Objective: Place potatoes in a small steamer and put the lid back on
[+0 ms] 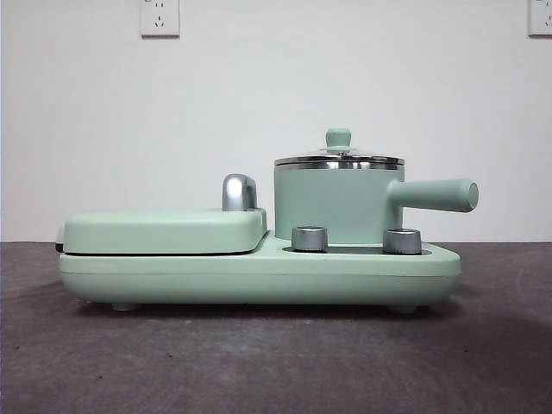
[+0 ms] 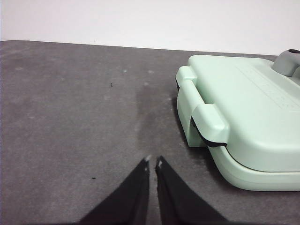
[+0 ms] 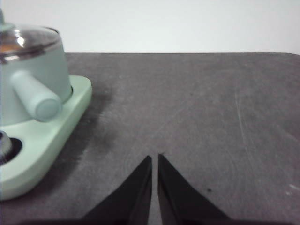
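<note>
Front view: a mint-green cooking appliance (image 1: 259, 272) sits on a dark grey counter (image 1: 276, 362) before a white wall. On its right half stands the small steamer (image 1: 336, 203), a green cylindrical pot with a steel rim and a straight side handle pointing right. The lid (image 1: 339, 159), clear glass with a green knob, rests on the steamer. Two silver dials (image 1: 310, 239) sit in front of the pot. A flat green grill cover (image 1: 164, 231) lies shut on the left half. No arm shows here.

Left wrist view: the left pincer (image 2: 152, 161) hangs over bare counter, jaws clenched with only a sliver between the tips, holding nothing. The grill cover's end is near.

Right wrist view: the right pincer (image 3: 155, 158) is likewise clenched and empty over bare counter. The steamer with its lid on is off to one side, and a patch of orange shows through the glass; the potatoes themselves cannot be made out.
</note>
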